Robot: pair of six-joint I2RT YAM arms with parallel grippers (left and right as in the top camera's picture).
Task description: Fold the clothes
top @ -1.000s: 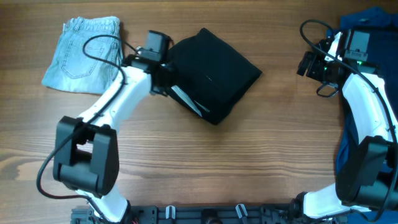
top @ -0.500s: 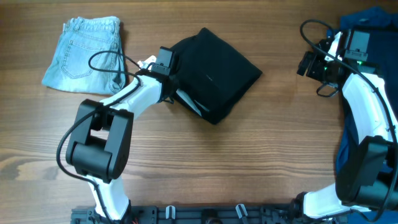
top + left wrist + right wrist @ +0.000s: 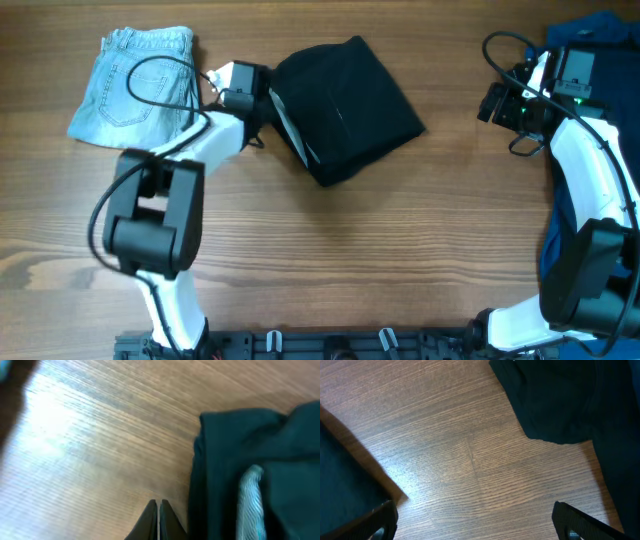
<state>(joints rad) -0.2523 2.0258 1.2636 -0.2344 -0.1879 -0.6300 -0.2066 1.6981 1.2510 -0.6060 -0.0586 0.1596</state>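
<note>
A folded black garment (image 3: 345,108) lies on the wooden table at top centre, with a pale lining strip showing along its left edge. My left gripper (image 3: 262,108) is shut and empty, right at the garment's left edge. In the left wrist view the shut fingertips (image 3: 158,508) rest on bare wood beside the dark cloth (image 3: 250,475). My right gripper (image 3: 492,103) is open and empty at the far right, above bare wood (image 3: 475,520), with dark cloth (image 3: 560,400) ahead of it.
Folded light-blue jeans (image 3: 135,85) lie at the top left. A heap of dark blue clothes (image 3: 590,40) sits at the table's right edge, under the right arm. A black cable loops over the jeans.
The left arm has swung back and down toward the jeans, its gripper still at the garment's left edge. The black garment has shifted and turned, now lying higher. The right arm has not moved.
</note>
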